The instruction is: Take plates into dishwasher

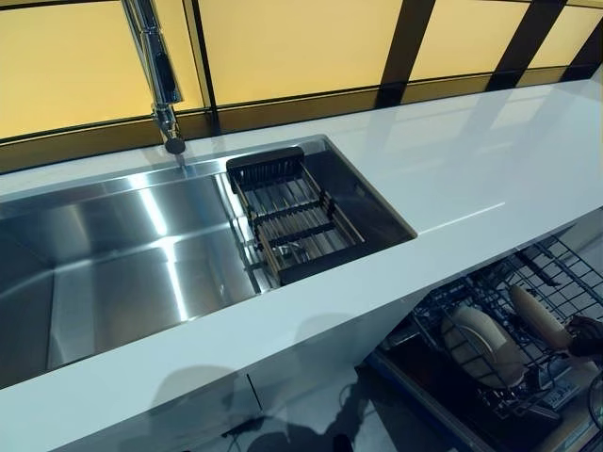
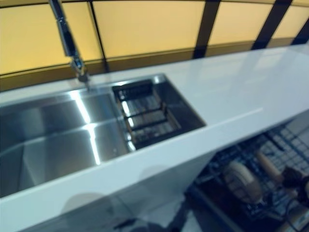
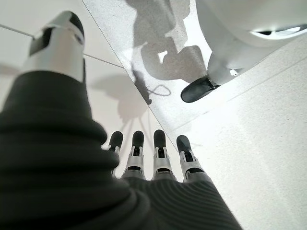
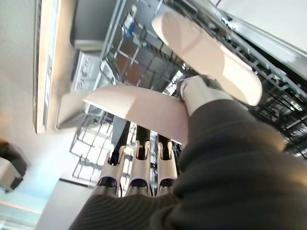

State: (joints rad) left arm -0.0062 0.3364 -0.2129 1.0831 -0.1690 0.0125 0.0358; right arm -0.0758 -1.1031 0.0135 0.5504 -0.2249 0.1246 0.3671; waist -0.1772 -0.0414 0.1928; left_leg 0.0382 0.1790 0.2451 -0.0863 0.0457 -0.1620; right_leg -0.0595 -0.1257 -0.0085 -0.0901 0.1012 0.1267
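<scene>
White tabletop (image 1: 490, 160) with sink (image 1: 113, 254); dishwasher rack (image 1: 556, 282) open below right.
Left robot hand (image 3: 153, 158) hangs released over the floor. Right robot hand (image 4: 139, 163) pinches a plate (image 4: 139, 112) above the rack, beside a slotted plate (image 4: 206, 52). Next: lower it upright between free tines, then release.

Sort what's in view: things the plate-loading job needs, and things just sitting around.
Job:
- plate in the rack
- second plate, pinched by the right hand
- dishwasher rack

Just there:
- sink
- drainer basket
- tap
- worktop
- left hand, idle over the floor
</scene>
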